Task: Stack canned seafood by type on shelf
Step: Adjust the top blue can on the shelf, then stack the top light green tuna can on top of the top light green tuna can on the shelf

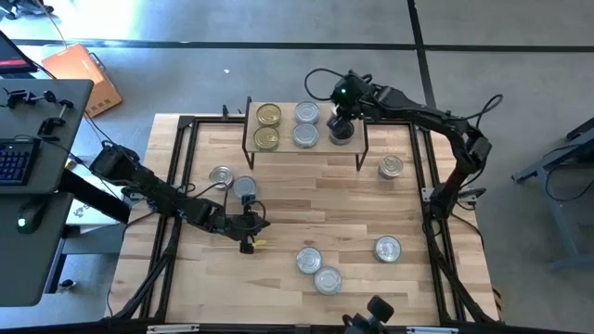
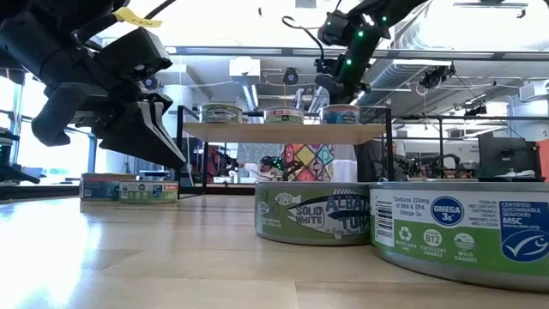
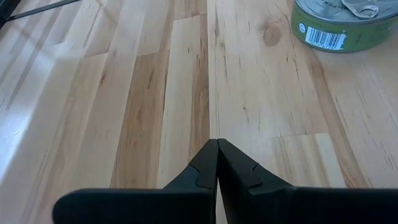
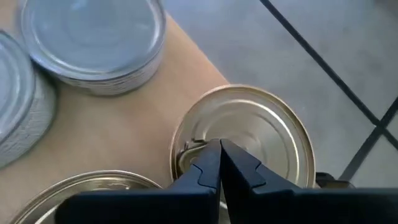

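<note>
Left gripper (image 1: 248, 243) hangs low over the tabletop (image 1: 316, 209), well in front of the shelf (image 2: 283, 132). Its fingers are pressed together on nothing, which reads as an arm waiting. Farther out from the shelf than this gripper, three loose tins (image 1: 309, 260) sit in a scattered group along the table's front. Two of them sit right against each other, and only the third stands apart.

Closer to the shelf, two more tins (image 1: 221, 175) sit side by side just past the left arm. One tin (image 1: 392, 167) lies alone beside the shelf's right leg. All six are still off the shelf, so the sorting looks roughly half done.

On the shelf, a pair of gold-lidded tins (image 1: 269, 115) fills the left end. A pair of silver-lidded tins (image 1: 307, 113) stands just beside it, so types appear to be kept in separate columns.

At the shelf's right end is the right gripper (image 4: 219, 144), fingers closed tip to tip and holding nothing. It is poised directly over the lid of a gold tin (image 4: 261, 130), near its pull tab. This tin sits close to the shelf's edge, with another gold lid (image 4: 93, 190) beside it. With the tips closed above the lid rather than around the rim, I judge the tin is resting on its own. Whether the tips touch the lid is unclear.
</note>
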Robot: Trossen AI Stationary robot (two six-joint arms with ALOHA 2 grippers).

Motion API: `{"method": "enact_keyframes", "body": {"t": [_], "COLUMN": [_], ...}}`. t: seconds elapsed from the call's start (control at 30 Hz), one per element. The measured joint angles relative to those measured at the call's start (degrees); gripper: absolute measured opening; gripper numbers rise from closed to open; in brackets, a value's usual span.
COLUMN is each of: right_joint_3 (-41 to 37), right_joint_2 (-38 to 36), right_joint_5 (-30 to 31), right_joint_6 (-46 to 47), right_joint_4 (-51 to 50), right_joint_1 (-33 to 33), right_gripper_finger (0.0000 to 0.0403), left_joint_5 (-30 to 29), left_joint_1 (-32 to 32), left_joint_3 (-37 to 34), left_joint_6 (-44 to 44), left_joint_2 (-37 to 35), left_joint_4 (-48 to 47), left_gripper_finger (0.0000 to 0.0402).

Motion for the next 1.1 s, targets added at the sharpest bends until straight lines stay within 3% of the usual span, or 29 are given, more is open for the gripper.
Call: {"method": "enact_keyframes", "body": {"t": [0.3,0.53,0.73,0.87,1.1], "right_joint_3": [0.1,0.1,-1.4,-9.0,-30.2], "right_joint_2": [-0.5,-2.8,-8.0,-12.8,-21.6], "right_joint_5": [0.7,7.9,5.0,0.0,-0.6], "right_joint_6": [0.0,-1.6,-4.4,-6.4,-6.5], "right_joint_4": [-3.5,-0.8,4.8,14.0,39.5], "right_joint_1": [2.7,4.1,7.1,13.7,30.5], "right_gripper_finger": [0.0000,0.0000,0.0000,0.0000,0.0000], "left_joint_5": [0.0,0.0,-0.3,-0.4,-0.4], "left_joint_1": [0.0,0.0,0.0,0.0,0.0], "left_joint_3": [0.0,0.0,0.0,0.0,0.0], "left_joint_6": [0.0,0.0,0.0,0.0,0.0], "left_joint_2": [0.0,0.0,0.0,0.0,0.0], "left_joint_4": [0.2,0.2,0.2,0.2,2.1], "left_gripper_finger": [0.0000,0.0000,0.0000,0.0000,0.0000]}}
